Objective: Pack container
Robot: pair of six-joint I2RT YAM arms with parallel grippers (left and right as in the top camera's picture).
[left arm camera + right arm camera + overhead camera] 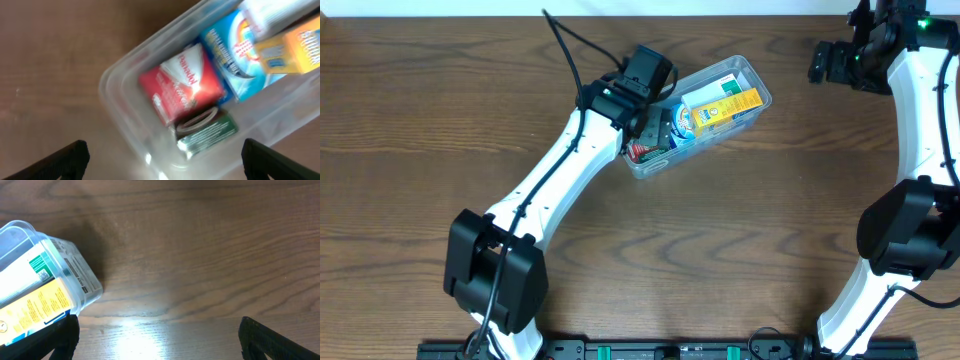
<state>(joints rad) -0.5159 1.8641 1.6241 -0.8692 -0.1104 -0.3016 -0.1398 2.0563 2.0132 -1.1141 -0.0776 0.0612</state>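
The clear plastic container lies at an angle at the back middle of the table. It holds a yellow box, a white and green box, a blue box, a red box and a dark green box. The left wrist view shows the red box, blue box, green box and yellow box inside the container. My left gripper is open and empty, just above the container's near end. My right gripper is open and empty, over bare table right of the container.
The brown wooden table stretches around the container. My left arm crosses the middle left of the table. My right arm stands along the right edge.
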